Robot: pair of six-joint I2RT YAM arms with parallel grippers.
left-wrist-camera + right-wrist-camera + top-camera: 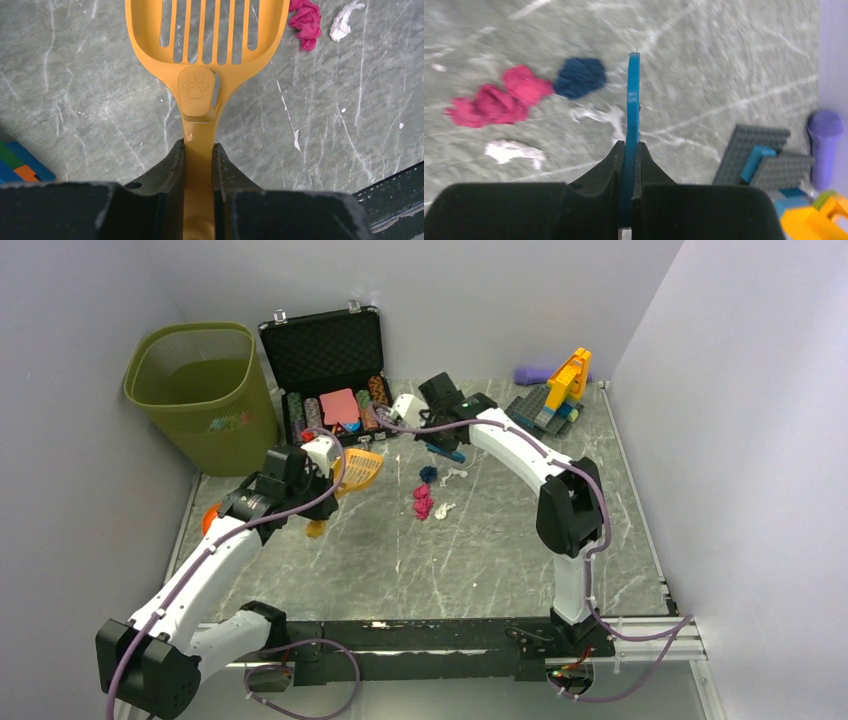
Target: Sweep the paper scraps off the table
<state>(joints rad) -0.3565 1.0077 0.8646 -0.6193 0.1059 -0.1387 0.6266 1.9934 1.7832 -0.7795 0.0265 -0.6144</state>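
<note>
Left arm (205,575): white tubular links with black joint housings, and an orange object behind the forearm. Right arm (520,448): the same white links, a large black elbow housing (567,515), and a small green light (464,397) at the wrist. A purple cable (603,502) runs along each arm and loops at the black bases (150,665). Left hand (199,149): two matte black fingers (170,170), faintly speckled, with one round hole (132,185) in the body. Right hand (629,150): matching black fingers.
</note>
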